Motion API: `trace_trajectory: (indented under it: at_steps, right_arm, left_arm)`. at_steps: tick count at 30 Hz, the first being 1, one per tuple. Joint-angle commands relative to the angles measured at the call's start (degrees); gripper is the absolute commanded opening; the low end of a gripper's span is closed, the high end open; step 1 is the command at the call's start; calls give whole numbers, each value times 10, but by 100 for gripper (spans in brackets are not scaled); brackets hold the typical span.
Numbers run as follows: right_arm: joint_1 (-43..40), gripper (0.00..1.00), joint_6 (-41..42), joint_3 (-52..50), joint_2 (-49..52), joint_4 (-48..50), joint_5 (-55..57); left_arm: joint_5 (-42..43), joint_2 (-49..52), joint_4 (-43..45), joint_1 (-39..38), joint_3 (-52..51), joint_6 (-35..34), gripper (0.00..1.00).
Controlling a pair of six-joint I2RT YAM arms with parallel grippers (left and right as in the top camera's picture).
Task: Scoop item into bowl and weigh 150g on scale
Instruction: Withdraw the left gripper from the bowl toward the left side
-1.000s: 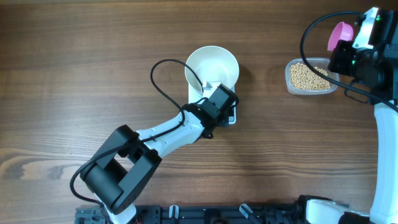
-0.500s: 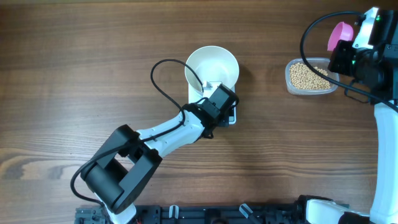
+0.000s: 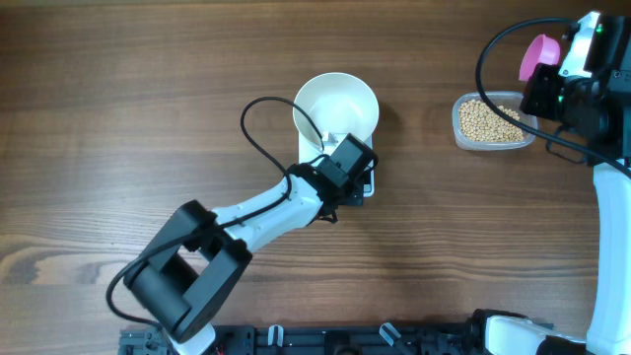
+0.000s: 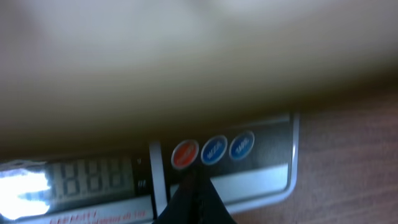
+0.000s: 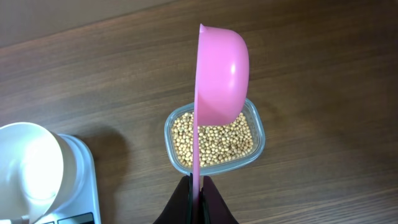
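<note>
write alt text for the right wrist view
The right gripper, shut, holds a pink scoop by its handle, turned on edge. Beyond it sits a clear container of tan beans; the white bowl stands on the scale at lower left.

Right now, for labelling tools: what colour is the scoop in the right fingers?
Pink; the scoop shows best in the right wrist view.

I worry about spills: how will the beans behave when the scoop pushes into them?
The beans look small, round and smooth, so they probably flow aside and roll if spilled. Their clear container looks light; the scoop may shove it.
</note>
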Motion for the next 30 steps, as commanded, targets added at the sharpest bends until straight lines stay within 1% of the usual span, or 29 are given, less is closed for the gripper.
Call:
trace_trajectory:
  at_steps: [1, 7, 9, 13, 16, 20, 21, 22, 23, 25, 26, 30]
  right_arm:
    - [-2, 4, -10, 9, 0, 3, 10]
    - [-2, 5, -11, 9, 0, -3, 10]
    - [-2, 4, -12, 9, 0, -7, 10]
    - [-2, 4, -12, 9, 0, -16, 10]
    - [-2, 4, -12, 9, 0, -19, 10]
    - [-2, 4, -28, 8, 1, -19, 10]
    - [-2, 4, -32, 8, 1, -19, 10]
    - [-2, 4, -39, 8, 1, -20, 10]
    - [-2, 4, -42, 8, 2, -20, 10]
    - [-2, 4, -44, 8, 2, -23, 10]
    - [-2, 4, -46, 8, 2, -26, 10]
    - [-2, 4, -46, 8, 6, -30, 10]
  left_arm:
    - [17, -75, -16, 1, -8, 0, 4]
    - [10, -218, -57, 2, -8, 0, 4]
    - [-9, -276, -69, 6, -8, -1, 4]
    - [-104, -378, -105, 38, -8, -2, 4]
    - [-181, -452, -142, 98, -8, -2, 4]
    - [-241, -509, -197, 209, -8, -1, 20]
    - [-247, -514, -209, 229, -8, -1, 27]
    - [-252, -520, -229, 266, -8, -1, 39]
    - [-254, -522, -244, 295, -8, -1, 66]
    - [-253, -521, -267, 345, -8, -1, 100]
    - [-253, -514, -280, 386, -8, -1, 100]
    - [-253, -486, -286, 476, -8, -1, 100]
